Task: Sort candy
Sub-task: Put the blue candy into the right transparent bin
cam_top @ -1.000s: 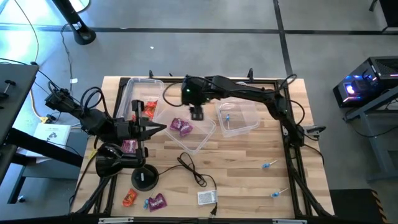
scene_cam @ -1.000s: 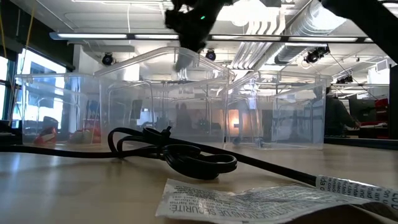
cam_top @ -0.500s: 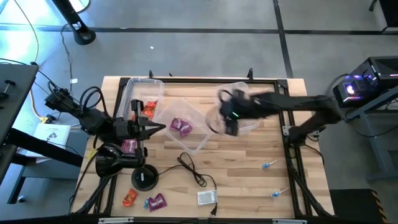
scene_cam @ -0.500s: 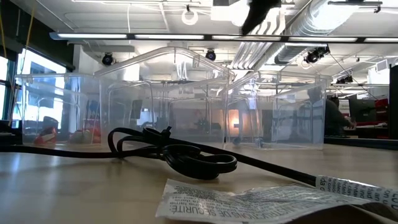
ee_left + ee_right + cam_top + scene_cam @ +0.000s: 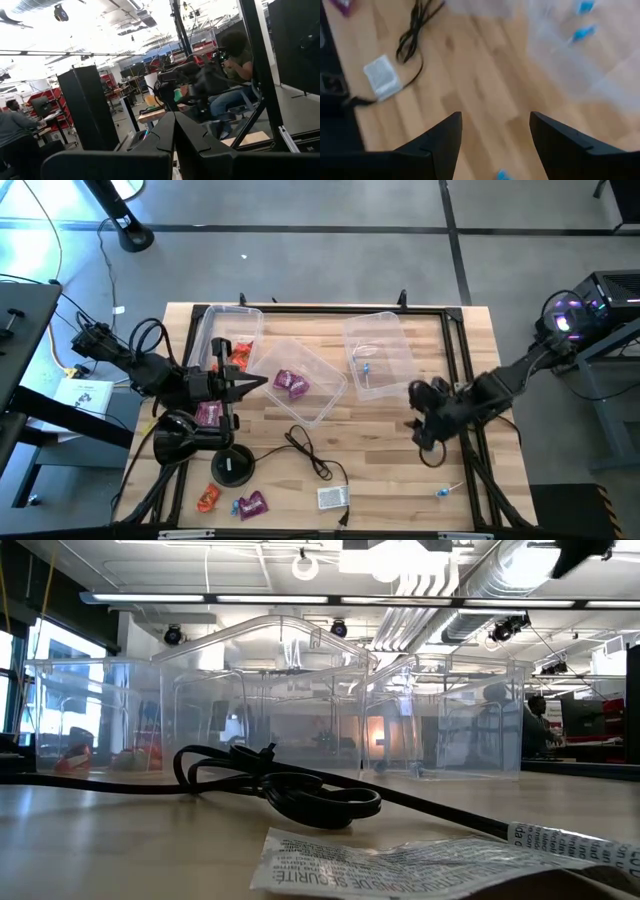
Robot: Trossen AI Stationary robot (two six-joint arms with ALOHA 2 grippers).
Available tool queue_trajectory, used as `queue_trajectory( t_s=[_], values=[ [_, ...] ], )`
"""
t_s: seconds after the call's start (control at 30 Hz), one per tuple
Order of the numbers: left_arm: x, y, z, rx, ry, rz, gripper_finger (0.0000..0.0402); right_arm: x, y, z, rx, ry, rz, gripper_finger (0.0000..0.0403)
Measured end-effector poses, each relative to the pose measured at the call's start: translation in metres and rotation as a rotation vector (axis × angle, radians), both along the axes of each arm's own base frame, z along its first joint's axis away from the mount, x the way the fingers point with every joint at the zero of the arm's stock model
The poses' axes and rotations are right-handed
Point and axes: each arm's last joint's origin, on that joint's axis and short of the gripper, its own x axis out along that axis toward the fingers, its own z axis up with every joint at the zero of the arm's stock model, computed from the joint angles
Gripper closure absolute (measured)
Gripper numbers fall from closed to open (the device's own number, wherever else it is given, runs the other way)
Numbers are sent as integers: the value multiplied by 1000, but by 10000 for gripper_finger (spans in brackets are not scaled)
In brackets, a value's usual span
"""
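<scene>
1. Right gripper (image 5: 428, 430) hangs over the bare wood on the right side of the table (image 5: 380, 470), fingers wide apart and nothing between them. My guess is it's lining up for a loose blue candy (image 5: 432, 445) just beside it.
2. Another blue one (image 5: 446, 490) sits nearer the front edge, well apart from the bins. In the right wrist view a bit of blue (image 5: 503, 175) peeks in between the fingers, prob one of these.
3. Left gripper (image 5: 262, 385) is parked on the left w/ fingers pressed together, empty, tip pointing toward the middle bin (image 5: 300, 380). Looks like it's just waiting.
4. Sorting so far, afaict: orange-red candy (image 5: 235, 355) in the left bin (image 5: 215, 330), purple candy (image 5: 292, 383) in the middle bin, blue candy (image 5: 366, 370) in the right bin (image 5: 380, 352).
5. Still loose: a purple one (image 5: 207, 415) by the left arm, plus an orange one (image 5: 208, 498) and a purple one (image 5: 250, 504) at the front left.
6. Black cable (image 5: 310, 450) and a small white paper label (image 5: 333, 497) lie mid-front, not candy.
</scene>
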Motion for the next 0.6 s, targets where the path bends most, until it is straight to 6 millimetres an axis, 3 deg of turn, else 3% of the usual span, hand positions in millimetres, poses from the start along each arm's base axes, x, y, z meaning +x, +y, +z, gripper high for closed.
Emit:
queue_trajectory(
  t_s=[0.23,0.43,0.6],
  values=[
    [0,0,-1,3,7,0,402,-18,19,-38,92,132,-103,176],
    [0,0,-1,-4,8,-2,402,-37,18,-89,167,364,-310,176],
    [0,0,-1,-3,8,-2,401,-48,16,-116,202,464,-449,176]
  ],
)
